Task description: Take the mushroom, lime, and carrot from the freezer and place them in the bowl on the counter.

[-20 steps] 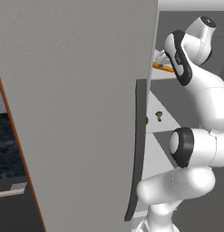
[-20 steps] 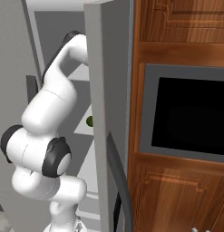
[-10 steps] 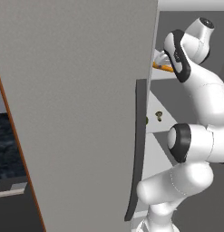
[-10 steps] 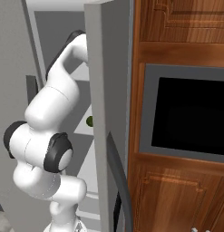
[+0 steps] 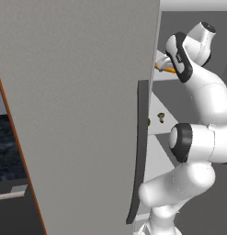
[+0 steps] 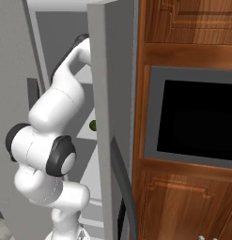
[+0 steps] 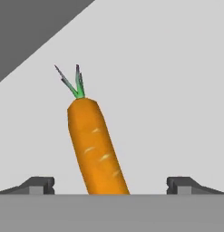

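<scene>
In the hand view we saw the gripper (image 7: 111,183) spread wide, its two dark fingertips (image 7: 40,185) at the lower left and lower right of the frame, with the carrot (image 7: 95,147) lying between them on a white shelf, touching neither, green tuft toward the upper left. In the left base view we found the carrot's orange tip (image 5: 166,69) at the upper right, beyond the freezer (image 5: 78,105) door's edge, and the mushroom (image 5: 161,116) on a lower shelf. The lime (image 6: 92,125) sat mid-frame in the right base view.

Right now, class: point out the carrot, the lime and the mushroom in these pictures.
carrot (image 7: 96,145): hand view, middle of its orange body.
lime (image 6: 92,125): right base view, its visible green edge beside the freezer door.
mushroom (image 5: 161,116): left base view, its small brownish cap.
</scene>
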